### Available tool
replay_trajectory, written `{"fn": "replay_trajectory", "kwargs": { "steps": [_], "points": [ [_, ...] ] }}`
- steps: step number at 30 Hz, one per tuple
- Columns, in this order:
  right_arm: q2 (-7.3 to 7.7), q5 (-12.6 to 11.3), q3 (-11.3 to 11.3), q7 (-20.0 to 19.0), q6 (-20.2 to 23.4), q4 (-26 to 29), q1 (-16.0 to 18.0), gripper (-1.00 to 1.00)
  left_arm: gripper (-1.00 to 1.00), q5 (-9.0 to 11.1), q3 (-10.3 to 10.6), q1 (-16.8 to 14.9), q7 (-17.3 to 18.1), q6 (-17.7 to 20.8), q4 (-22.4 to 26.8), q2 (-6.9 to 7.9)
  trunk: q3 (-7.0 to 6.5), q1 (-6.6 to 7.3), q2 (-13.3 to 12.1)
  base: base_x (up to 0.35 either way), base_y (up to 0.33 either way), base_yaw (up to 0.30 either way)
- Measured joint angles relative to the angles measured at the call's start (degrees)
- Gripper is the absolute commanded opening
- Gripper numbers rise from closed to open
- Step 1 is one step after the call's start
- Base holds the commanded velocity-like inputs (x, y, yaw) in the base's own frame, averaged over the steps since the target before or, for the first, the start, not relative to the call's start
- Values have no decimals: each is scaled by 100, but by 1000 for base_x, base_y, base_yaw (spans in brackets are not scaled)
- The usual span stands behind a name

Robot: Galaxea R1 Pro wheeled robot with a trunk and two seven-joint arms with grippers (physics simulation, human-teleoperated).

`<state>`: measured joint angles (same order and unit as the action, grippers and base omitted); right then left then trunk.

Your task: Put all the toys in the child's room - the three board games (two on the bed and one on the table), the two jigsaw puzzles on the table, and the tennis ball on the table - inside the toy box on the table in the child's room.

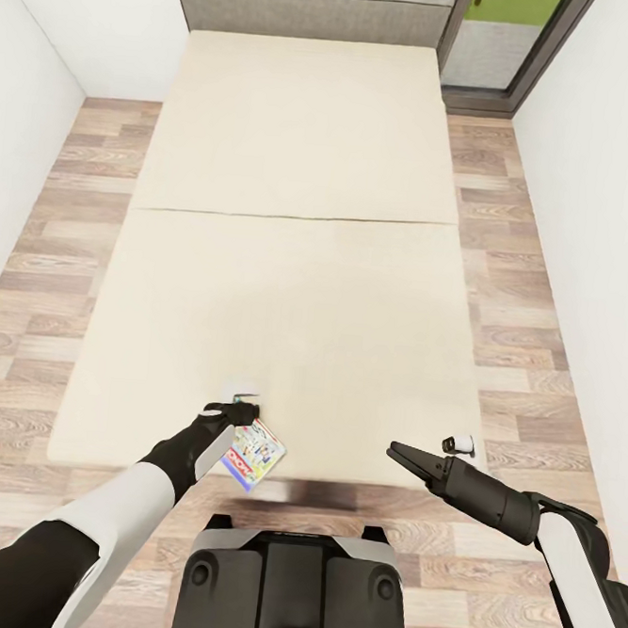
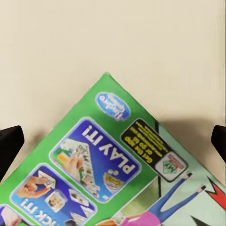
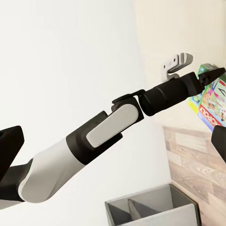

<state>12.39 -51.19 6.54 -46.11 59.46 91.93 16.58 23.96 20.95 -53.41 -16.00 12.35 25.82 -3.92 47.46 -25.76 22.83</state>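
Currently one board game sits at the near edge of the bed, near the middle of that edge, tilted and partly hidden under the left arm. Left hand is over the box's far corner; in the head view the fingertips are too small to separate, so grasp cannot be confirmed there. Left wrist view: the game's green cover runs off the frame, one corner pointing out over the beige mattress; the two dark fingers sit at opposite frame edges, wide apart, not touching the box. Right hand hovers over the bed's near edge towards the near right corner, fingers wide apart, holding nothing. A small white object lies beside it on the mattress; identity unclear. Right wrist view: left arm reaching to the game, with a grey compartmented bin cut off at the frame edge. Headboard and window at the far end.
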Motion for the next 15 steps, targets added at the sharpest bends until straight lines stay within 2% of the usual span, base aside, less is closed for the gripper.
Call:
{"fn": "replay_trajectory", "kwargs": {
  "steps": [15],
  "points": [
    [0,0,0,0,0,-1,0,100,100,2,1,0,-1,0,0,0,0,1,0,-6,-7,0]
  ]
}}
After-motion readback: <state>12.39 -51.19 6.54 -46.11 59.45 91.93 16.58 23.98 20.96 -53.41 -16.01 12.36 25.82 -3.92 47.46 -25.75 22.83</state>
